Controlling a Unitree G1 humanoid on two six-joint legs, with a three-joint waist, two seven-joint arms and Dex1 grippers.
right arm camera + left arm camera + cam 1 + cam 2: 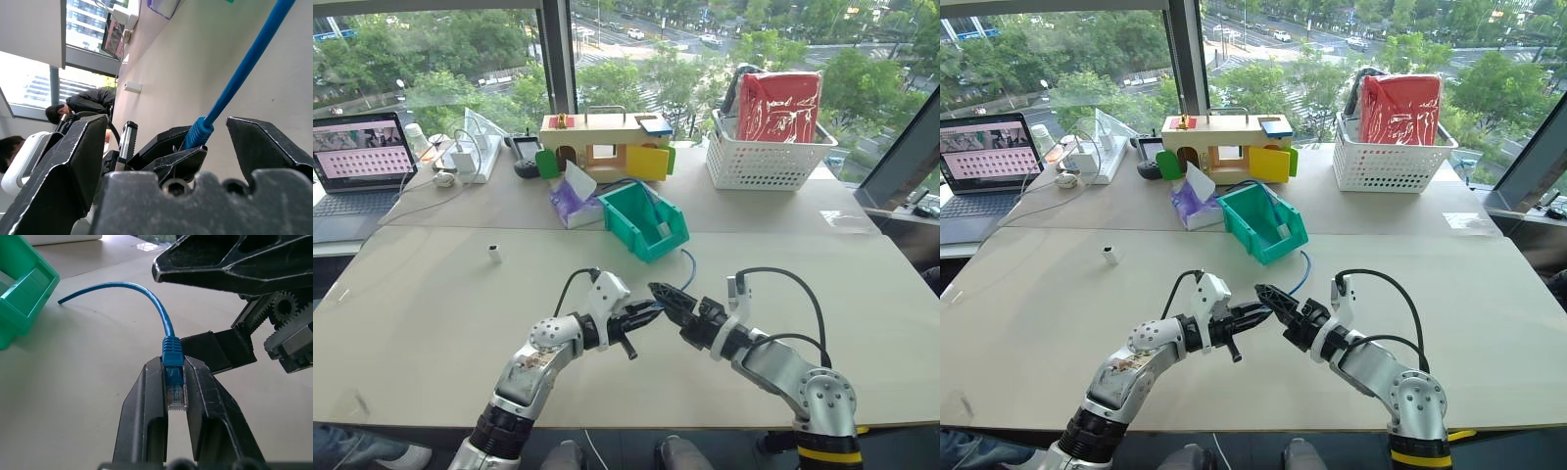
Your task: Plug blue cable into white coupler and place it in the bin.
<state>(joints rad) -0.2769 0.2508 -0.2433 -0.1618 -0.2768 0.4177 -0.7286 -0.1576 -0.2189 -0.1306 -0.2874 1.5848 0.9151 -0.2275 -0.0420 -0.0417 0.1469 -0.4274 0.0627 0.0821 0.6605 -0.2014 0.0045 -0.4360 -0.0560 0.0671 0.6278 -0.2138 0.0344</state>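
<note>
far to the left pincer's (649,311) left, a tiny white plastic coupler block (494,255) stands alone. that pincer is clamped on the thin light-blue cable's (164,318) plug, cord arching away toward the teal-green plastic bin (644,221). right pincer (658,292) gapes wide, empty, straddling the plug.

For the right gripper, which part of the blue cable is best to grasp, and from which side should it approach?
Probably the ribbed boot just behind the plug of the blue cable. The left gripper is shut on the plug itself, so the boot and cord beyond it stay free. The open right gripper faces it; closing across the cord from that opposite side seems the safest approach.
</note>
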